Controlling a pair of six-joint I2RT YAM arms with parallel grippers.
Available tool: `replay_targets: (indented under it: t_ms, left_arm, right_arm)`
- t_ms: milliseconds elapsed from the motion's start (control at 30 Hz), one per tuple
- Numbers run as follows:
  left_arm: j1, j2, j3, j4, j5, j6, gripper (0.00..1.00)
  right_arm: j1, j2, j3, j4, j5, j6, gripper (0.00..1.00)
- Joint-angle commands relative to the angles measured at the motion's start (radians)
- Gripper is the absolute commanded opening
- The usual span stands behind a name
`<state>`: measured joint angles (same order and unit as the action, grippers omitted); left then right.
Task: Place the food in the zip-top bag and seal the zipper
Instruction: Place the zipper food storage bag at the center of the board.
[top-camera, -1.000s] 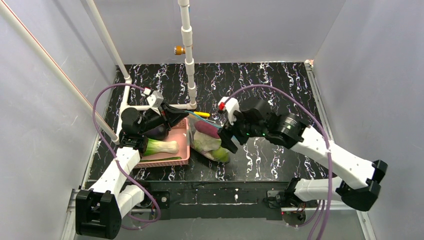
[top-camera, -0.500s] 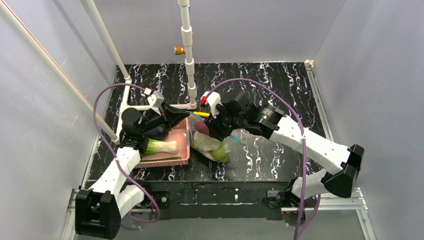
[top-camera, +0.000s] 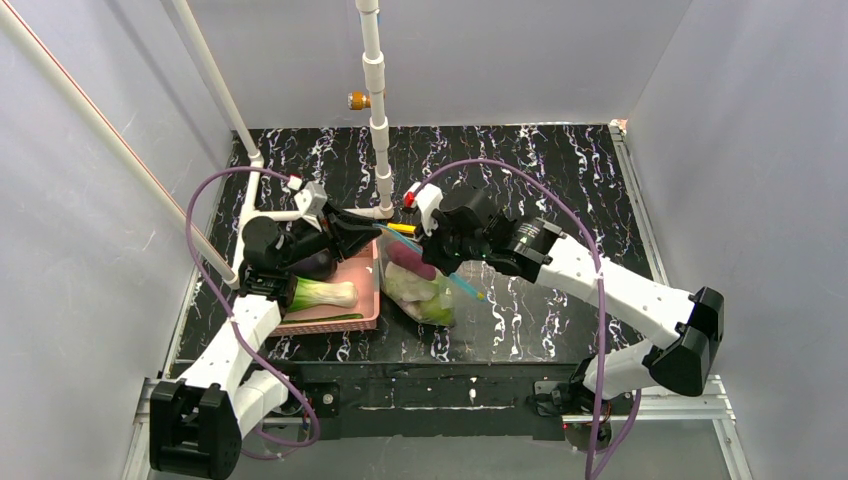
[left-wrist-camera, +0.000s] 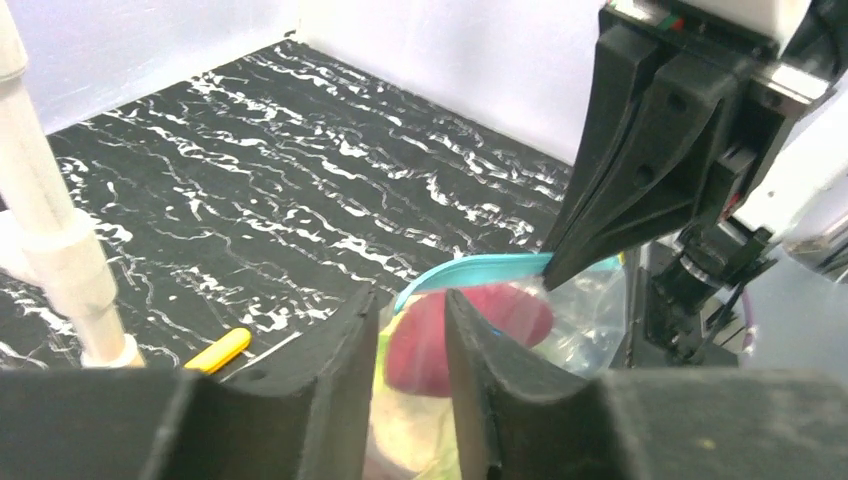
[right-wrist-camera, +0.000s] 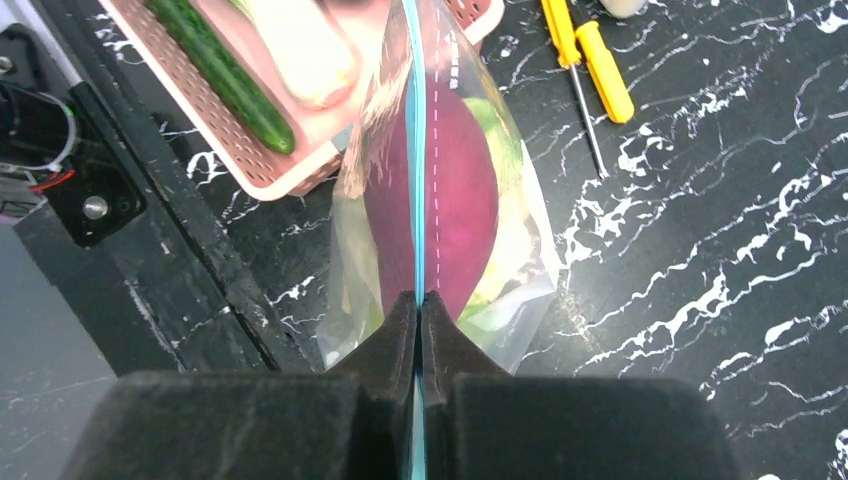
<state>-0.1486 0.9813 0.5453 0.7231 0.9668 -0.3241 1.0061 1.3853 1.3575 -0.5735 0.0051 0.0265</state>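
Note:
The clear zip-top bag (top-camera: 418, 292) stands on the black table beside the basket. Its teal zipper (right-wrist-camera: 415, 150) runs along the top edge. A dark red-purple food piece (right-wrist-camera: 462, 190) and pale green food (left-wrist-camera: 420, 420) lie inside it. My right gripper (right-wrist-camera: 418, 297) is shut on the zipper, and its black fingers (left-wrist-camera: 590, 230) pinch the strip in the left wrist view. My left gripper (left-wrist-camera: 410, 300) is at the bag's other end with its jaws apart and the bag's corner in the gap. From above, the left gripper (top-camera: 372, 237) and right gripper (top-camera: 435, 258) face each other across the bag.
A pink basket (top-camera: 345, 318) left of the bag holds a white-and-green leafy head (top-camera: 322, 293) and a green cucumber (right-wrist-camera: 222, 75). Yellow-handled screwdrivers (right-wrist-camera: 590, 60) lie behind the bag. A white pipe frame (top-camera: 380, 150) stands at the back left.
The right arm swung left onto the bag and its jaws closed on the zipper. The left gripper's jaws opened at the bag's other end.

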Motion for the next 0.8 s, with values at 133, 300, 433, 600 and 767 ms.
replay_targets:
  t_ms: [133,300,433,600,767]
  left_arm:
    - [-0.005,-0.126,-0.002,-0.093,-0.163,0.072,0.96]
    - [-0.006,-0.187,-0.015,-0.169,-0.322,0.158,0.98]
    - [-0.009,-0.189,0.056,-0.390,-0.511,0.216,0.98]
    - [-0.009,-0.155,0.123,-0.514,-0.580,0.226,0.98]
    - [-0.010,-0.170,0.120,-0.510,-0.586,0.217,0.98]
  right_arm:
    - [-0.040,-0.073,-0.043,0.033,0.082,0.077,0.01]
    - [-0.160,-0.106,-0.080,0.021,0.056,0.126,0.01]
    - [-0.300,-0.093,-0.057,-0.035,0.059,0.170,0.01]
    - [-0.421,-0.047,-0.039,-0.150,0.098,0.272,0.02]
    - [-0.495,-0.066,-0.101,-0.242,0.209,0.371,0.19]
